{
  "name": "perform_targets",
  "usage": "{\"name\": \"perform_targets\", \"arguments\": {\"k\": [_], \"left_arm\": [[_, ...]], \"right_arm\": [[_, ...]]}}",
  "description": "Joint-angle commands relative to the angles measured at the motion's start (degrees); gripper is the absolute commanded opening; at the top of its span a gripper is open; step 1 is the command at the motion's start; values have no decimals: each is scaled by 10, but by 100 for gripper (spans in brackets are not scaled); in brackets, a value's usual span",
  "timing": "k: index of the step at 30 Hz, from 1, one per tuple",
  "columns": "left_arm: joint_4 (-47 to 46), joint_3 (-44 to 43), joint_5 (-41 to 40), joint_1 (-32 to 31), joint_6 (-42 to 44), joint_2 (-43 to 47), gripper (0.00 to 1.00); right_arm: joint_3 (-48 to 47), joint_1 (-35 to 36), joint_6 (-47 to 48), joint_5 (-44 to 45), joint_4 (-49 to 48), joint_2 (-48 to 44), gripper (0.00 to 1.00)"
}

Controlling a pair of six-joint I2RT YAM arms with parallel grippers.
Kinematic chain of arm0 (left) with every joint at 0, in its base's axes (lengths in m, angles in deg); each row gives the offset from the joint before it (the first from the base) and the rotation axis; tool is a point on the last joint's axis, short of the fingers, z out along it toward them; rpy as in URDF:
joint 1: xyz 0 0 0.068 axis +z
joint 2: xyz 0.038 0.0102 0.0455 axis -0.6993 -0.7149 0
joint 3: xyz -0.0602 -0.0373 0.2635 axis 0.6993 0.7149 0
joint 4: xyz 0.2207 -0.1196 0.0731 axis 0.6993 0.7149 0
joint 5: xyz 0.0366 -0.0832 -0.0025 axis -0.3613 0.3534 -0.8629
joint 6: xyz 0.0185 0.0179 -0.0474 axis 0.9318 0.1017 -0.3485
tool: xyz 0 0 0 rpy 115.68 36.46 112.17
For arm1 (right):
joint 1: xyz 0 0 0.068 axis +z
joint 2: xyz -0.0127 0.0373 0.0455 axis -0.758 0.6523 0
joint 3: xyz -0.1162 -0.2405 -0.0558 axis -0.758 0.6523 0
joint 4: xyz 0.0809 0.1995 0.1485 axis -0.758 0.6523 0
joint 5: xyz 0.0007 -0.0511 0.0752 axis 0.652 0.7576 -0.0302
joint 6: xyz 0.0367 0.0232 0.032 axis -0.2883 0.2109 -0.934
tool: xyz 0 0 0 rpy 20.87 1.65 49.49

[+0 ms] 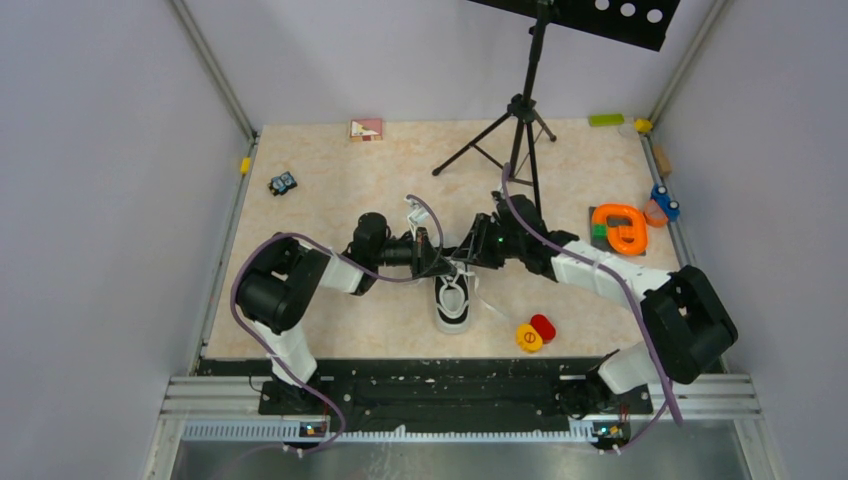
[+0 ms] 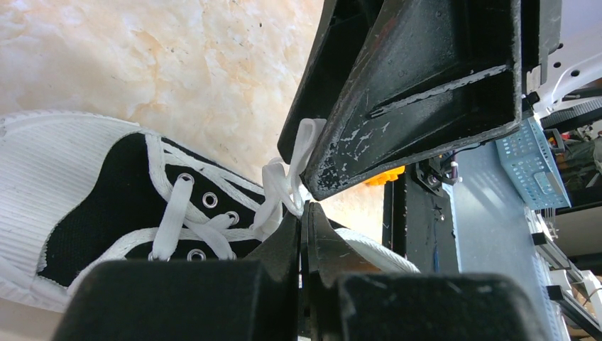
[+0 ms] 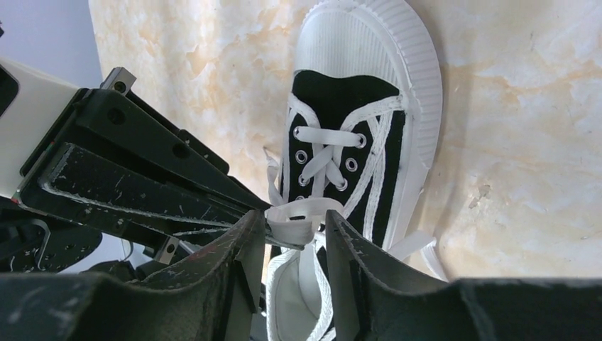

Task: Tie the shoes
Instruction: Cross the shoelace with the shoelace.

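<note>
While both arms lean in toward the middle of the counter [image 1: 385, 332], a small toy car [image 1: 283, 183] sits well apart at the far left. Coming in from that side, the left end effector [image 2: 304, 212] has its fingers pressed together, and as far as I can make out from where the tips meet, it has a loop of white lace [image 3: 292, 229] nipped between them. Just below it lies the black sneaker [image 1: 452, 303], flat on its sole at the centre of the counter, its white toe cap pointing away from the arm bases and its heel opening on the near side, clear of the two end effectors. The remaining lacing crosses through the eyelets over the tongue. From the right, the right end effector [image 3: 294, 217] straddles that same loop with its fingers apart, one on each side and a gap showing beside the lace, so it stands open. Further right, a yellow disc [image 1: 528, 338] and a red disc [image 1: 543, 326] lie touching near the front edge, and an orange ring toy [image 1: 620, 228] rests beyond them.
</note>
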Motion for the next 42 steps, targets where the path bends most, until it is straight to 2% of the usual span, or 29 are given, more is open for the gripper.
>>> {"name": "perform_targets", "arguments": {"k": [1,8,17,21,24,28,36,42], "left_arm": [[-27,-3,7,2,5,0,0],[-29,-4,9,1,3,0,0],[-29,-6,11,1,2,-3,0],[-17,-13,8,0,0,-6,1],[-8,-13,1,1,6,-3,13],[6,-14,-8,0,16,3,23],[11,-15,-21,1,19,9,31],[10,-16,-26,1,18,13,33]], "right_arm": [[-37,6,-1,4,-26,-1,41],[-52,6,2,10,-21,8,40],[-54,7,4,11,-17,6,0],[-53,10,4,5,-25,4,0],[-57,14,7,3,-24,2,0],[-58,18,7,2,-25,4,0],[-60,26,3,-2,-33,9,0],[-64,33,-9,-10,-46,18,0]]}}
